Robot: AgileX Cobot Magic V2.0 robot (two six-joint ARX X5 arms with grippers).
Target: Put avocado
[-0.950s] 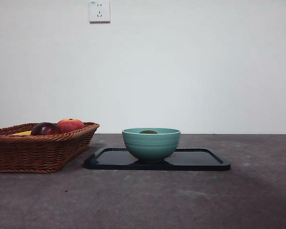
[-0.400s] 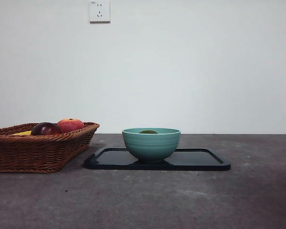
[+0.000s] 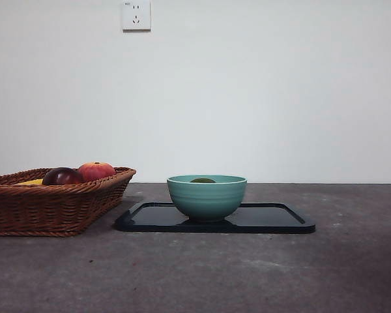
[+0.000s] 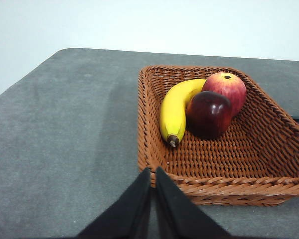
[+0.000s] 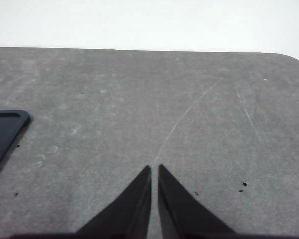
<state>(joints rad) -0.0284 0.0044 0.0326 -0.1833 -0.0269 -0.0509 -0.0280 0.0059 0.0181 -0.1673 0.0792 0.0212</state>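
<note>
Both arms are pulled back and out of the front view. The left pincer [image 4: 152,172] hangs with its two black jaws pressed together and holding nothing, just outside the near rim of the basket [image 4: 224,186], above the grey surface [image 4: 65,139]. The right pincer [image 5: 154,169] is likewise pressed together and empty, over bare surface on the far side of the tray from the basket, with only a corner of the tray [image 5: 5,129] showing in its view. The avocado [image 3: 202,180] lies inside the bowl [image 3: 206,195], only its dull green top peeping over the rim. The bowl stands on the black tray [image 3: 274,218], about the middle of it; the tray lies just beside the basket. In the basket a banana [image 4: 175,109], a dark maroon fruit [image 4: 208,113] and a red-orange apple [image 4: 225,87] lie close together, the maroon fruit touching both others. A white socket [image 3: 136,15] sits on the wall above the basket's inner end; no writing on it can be read.
</note>
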